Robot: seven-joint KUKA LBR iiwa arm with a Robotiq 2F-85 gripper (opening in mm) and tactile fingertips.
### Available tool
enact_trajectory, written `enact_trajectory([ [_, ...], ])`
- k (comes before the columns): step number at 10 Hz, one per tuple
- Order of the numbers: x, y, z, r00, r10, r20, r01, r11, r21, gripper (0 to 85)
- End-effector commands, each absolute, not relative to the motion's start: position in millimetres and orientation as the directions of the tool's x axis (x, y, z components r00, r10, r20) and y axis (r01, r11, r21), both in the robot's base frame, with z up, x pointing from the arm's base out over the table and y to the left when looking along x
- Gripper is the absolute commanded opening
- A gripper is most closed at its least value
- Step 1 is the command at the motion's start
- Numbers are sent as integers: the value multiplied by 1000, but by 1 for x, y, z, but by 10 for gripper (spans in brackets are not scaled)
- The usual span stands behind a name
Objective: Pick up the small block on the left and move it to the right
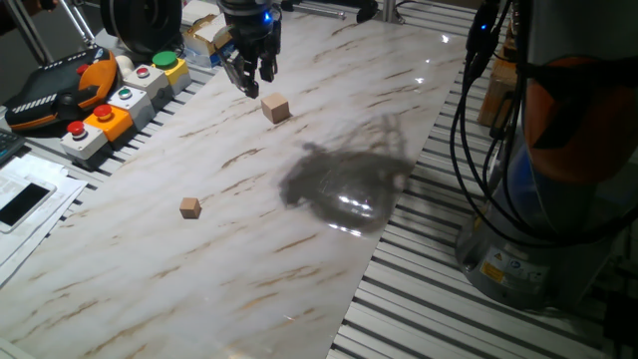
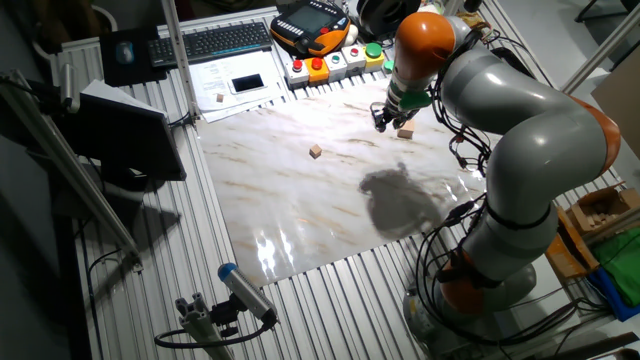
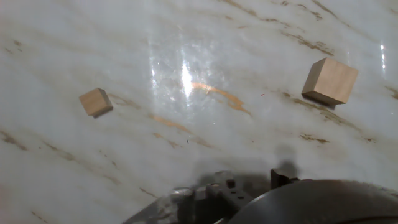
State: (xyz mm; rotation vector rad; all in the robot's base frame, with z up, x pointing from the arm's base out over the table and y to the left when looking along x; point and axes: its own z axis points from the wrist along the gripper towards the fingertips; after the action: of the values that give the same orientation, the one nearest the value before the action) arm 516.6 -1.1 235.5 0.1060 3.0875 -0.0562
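Observation:
The small block [image 1: 276, 108], a pale beige wooden cube, sits on the marble tabletop at the back. It also shows in the other fixed view [image 2: 405, 132] and at the upper right of the hand view [image 3: 329, 81]. My gripper [image 1: 251, 82] hovers just left of it and well above the table, apart from it; the jaws stand open and empty. In the other fixed view the gripper [image 2: 385, 122] is likewise beside the block. A tinier, darker orange-tan cube [image 1: 190, 207] lies nearer the front left; it shows in the other views too [image 2: 315, 151] [image 3: 96, 102].
Button boxes [image 1: 110, 118] and a teach pendant [image 1: 60, 90] line the table's left edge, with papers and a phone [image 1: 25, 199]. A keyboard [image 2: 225, 40] lies beyond. The arm's base and cables [image 1: 518, 150] stand right of the board, on the slatted table [image 1: 419, 299].

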Motion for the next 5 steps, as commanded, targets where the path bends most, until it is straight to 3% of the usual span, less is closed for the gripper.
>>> enact_trajectory([
  [1, 517, -2, 235, -996, 65, -54, 67, 997, -35, 7],
  [5, 519, -12, 225, -996, 70, -56, 71, 997, -31, 7],
])
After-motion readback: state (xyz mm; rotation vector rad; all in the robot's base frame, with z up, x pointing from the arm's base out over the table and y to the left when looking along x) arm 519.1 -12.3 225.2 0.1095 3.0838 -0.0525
